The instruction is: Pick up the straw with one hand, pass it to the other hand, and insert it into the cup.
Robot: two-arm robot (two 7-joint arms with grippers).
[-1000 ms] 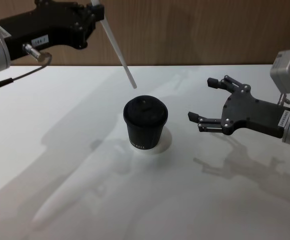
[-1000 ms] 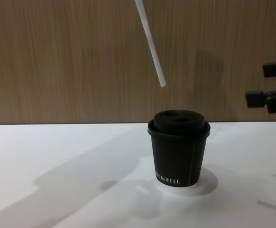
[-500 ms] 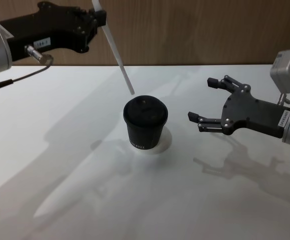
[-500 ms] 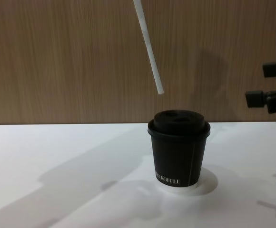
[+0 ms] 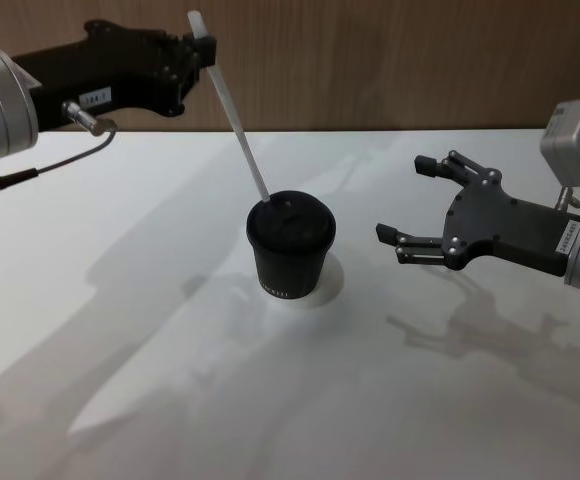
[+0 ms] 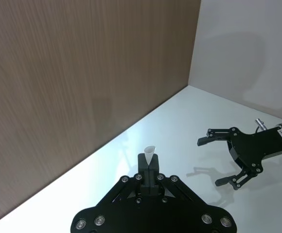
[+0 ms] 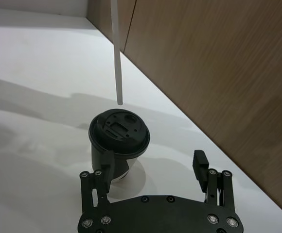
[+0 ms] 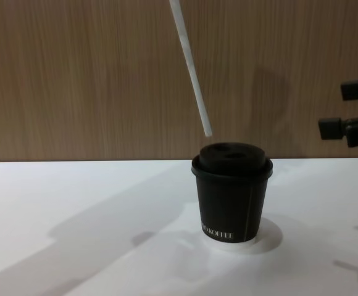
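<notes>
One straw [image 5: 232, 118], pinched in the left claw [image 5: 196, 50], slants lower end toward the cup [image 5: 290, 250]; right claw [image 5: 410, 205] gapes, holding nothing.

**Left claw raised and clamped, right claw spread and hovering**

The left arm reaches in from the left, its silver wrist showing a green ring light. The left claw [image 5: 198, 45] is held high, its fingers [image 6: 149, 171] pinched together. The right arm extends in from the right, level and low. The right claw [image 5: 407, 202] hovers with its fingers [image 5: 395, 236] spread wide, gripping nothing.
</notes>
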